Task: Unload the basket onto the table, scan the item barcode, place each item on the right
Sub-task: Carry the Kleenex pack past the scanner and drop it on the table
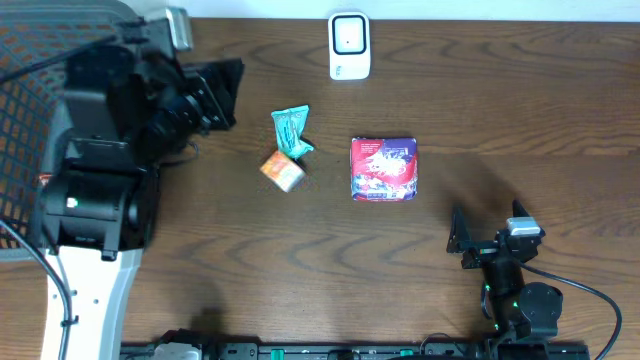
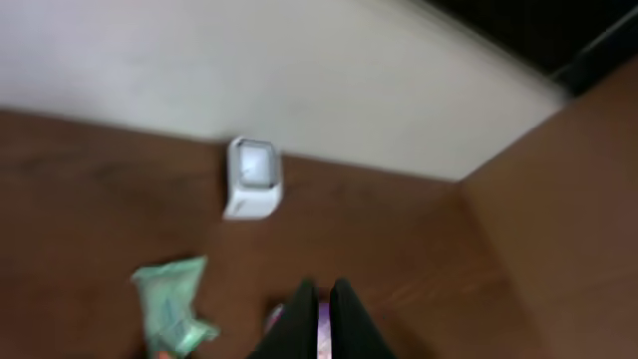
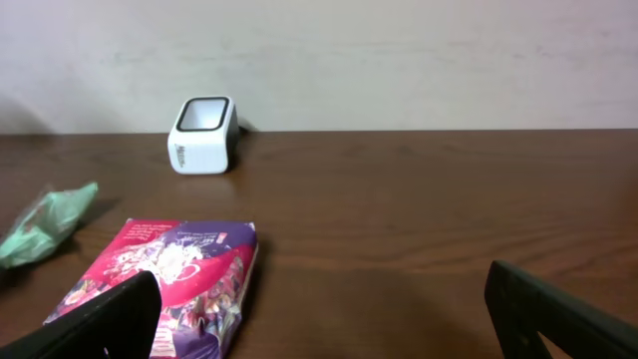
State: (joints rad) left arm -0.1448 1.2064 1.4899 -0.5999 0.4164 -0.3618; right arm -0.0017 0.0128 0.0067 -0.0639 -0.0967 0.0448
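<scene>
- The white barcode scanner [image 1: 349,45] stands at the far edge of the wooden surface [image 1: 520,110], close to the pale wall [image 3: 399,50], with its window facing up and forward.
- A red and purple packet [image 1: 384,169] lies flat near the middle of the surface, nearer than the scanner and a little to its right.
- A green packet [image 1: 291,130] lies crumpled to the left of the red and purple packet, apart from it.
- A small orange packet [image 1: 283,171] touches the near end of the green packet.
- The left fingers [image 2: 304,314] are clenched together with nothing visibly caught between them. They sit at the far left of the surface, pointing toward the green packet and scanner, clear of both.
- The right fingers [image 3: 558,319] are spread wide and released, gripping nothing. They are held well above the near right of the surface, facing the far wall, with the red and purple packet off to their left.
- All three packets rest on the surface, untouched by either arm.
</scene>
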